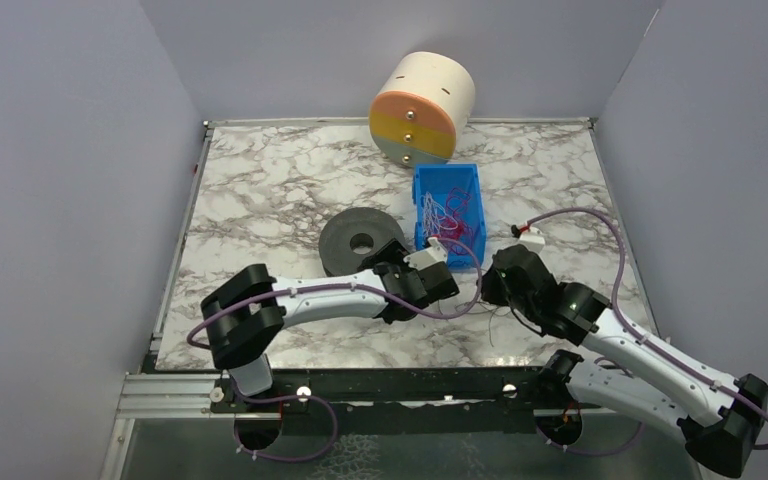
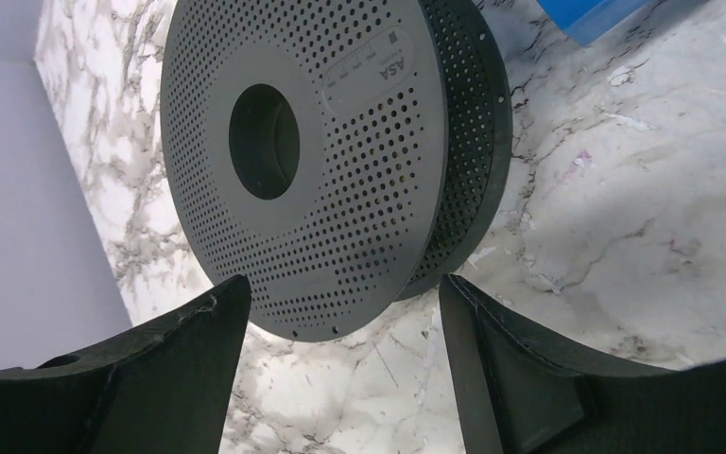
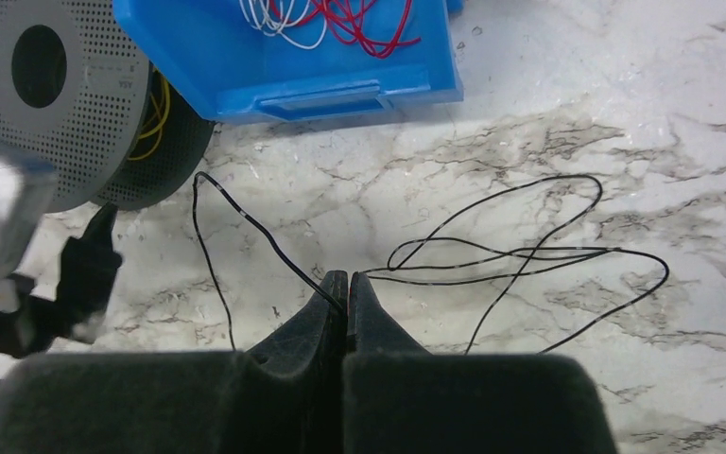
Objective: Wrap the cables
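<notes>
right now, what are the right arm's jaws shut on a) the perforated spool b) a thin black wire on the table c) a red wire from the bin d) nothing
b: the right wrist view shows the jaws pinching a thin black wire looped over the marble table; the red wires lie in the blue bin.

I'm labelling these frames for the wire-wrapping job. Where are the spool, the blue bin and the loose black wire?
spool [image 2: 359, 180], left wrist view, on its perforated front flange.
blue bin [image 3: 406, 90], right wrist view, on its near wall.
black wire [image 3: 263, 234], right wrist view, on its straight slanted stretch.
</notes>
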`<state>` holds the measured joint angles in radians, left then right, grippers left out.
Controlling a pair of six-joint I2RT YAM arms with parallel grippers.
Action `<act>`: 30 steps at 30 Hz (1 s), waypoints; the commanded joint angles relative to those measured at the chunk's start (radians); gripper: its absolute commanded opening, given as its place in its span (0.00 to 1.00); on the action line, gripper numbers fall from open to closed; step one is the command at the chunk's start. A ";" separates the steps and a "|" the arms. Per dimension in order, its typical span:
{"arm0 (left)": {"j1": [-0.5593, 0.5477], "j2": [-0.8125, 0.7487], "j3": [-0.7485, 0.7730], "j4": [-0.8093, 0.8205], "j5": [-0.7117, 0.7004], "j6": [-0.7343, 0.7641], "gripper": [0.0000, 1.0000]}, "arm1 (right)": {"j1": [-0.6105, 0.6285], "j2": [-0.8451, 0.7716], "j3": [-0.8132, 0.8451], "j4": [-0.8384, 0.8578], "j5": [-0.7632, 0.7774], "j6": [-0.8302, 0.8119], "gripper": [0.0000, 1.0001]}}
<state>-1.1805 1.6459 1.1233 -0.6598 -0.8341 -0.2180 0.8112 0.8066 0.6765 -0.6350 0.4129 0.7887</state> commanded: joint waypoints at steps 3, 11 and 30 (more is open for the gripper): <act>-0.005 0.138 0.071 0.018 -0.123 0.043 0.71 | -0.005 -0.042 -0.071 0.066 -0.056 0.061 0.01; 0.013 0.236 0.111 0.018 -0.157 0.064 0.63 | -0.004 -0.122 -0.118 0.045 -0.068 0.078 0.01; 0.052 0.235 0.187 0.000 -0.191 0.103 0.05 | -0.004 -0.202 -0.127 0.028 -0.077 0.049 0.01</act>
<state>-1.1332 1.9297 1.2797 -0.6785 -1.0576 -0.0959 0.8093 0.6247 0.5358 -0.6029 0.3351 0.8482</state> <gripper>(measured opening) 0.164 0.023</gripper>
